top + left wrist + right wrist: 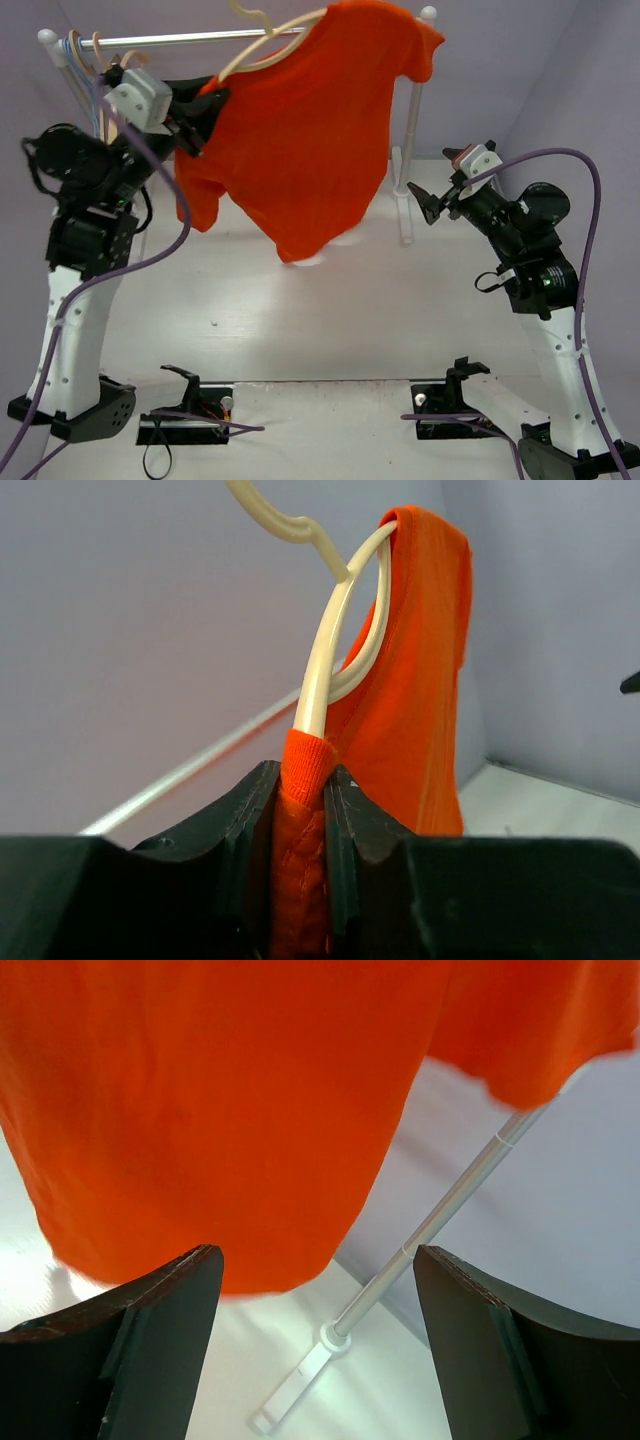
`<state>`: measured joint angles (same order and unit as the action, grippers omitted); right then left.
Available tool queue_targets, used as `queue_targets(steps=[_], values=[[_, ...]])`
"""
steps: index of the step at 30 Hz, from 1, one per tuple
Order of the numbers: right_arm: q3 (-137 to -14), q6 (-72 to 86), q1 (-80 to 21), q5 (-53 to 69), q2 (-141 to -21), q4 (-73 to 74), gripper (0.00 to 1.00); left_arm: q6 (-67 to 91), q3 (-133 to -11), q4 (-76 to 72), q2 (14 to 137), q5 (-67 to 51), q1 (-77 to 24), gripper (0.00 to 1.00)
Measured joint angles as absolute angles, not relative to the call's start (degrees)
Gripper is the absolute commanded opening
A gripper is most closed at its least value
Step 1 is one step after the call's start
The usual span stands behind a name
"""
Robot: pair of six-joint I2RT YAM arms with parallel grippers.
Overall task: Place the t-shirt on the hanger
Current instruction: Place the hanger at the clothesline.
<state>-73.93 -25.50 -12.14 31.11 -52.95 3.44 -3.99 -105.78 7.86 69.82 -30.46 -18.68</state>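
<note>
- Pale lilac walls point(560, 70) close in on 3 sides of a white table point(330, 320), smooth and faintly glossy.
- At the back you have a clothes rack: a thin metal rail point(180, 38) on white posts point(409, 180), with a few spare hangers point(85, 50) bunched at its left end (1 thin and blue, the others pale).
- Your t-shirt point(300, 130), soft bright orange-red cloth, hangs in front of the rail, draped over the hanger point(318, 670), its lower edge loose above the table.
- That hanger is pale smooth wood with curved arms; in the top view its hook pokes up above the rail.
- Your left gripper point(205, 115) is clamped on the t-shirt's left shoulder.
- Only the left wrist view gives you the detail. Its ribbed black fingers point(240, 820) pinch a hemmed fold of cloth, and the hanger's arm rises straight out of that fold.
- Your right gripper point(428, 203) hangs well apart from the t-shirt on the right, near 1 post, jaws spread wide with nothing between them.
- From the right wrist view you look across at the face of the cloth and along the post down to its foot on the table.
</note>
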Motion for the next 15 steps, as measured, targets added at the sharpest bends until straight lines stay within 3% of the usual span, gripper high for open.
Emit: queue_targets(steps=[5,15], values=[[-73.3,-24.4,-12.1,30.8,-52.2,2.3,0.80,-11.8,-111.8,15.1,65.8,-27.7,-18.7,0.00],[-70.7,-22.1,-12.1,30.9,-51.9,1.7,0.79,-18.0,-105.4,30.2,64.8,-9.1,-18.8,0.00]])
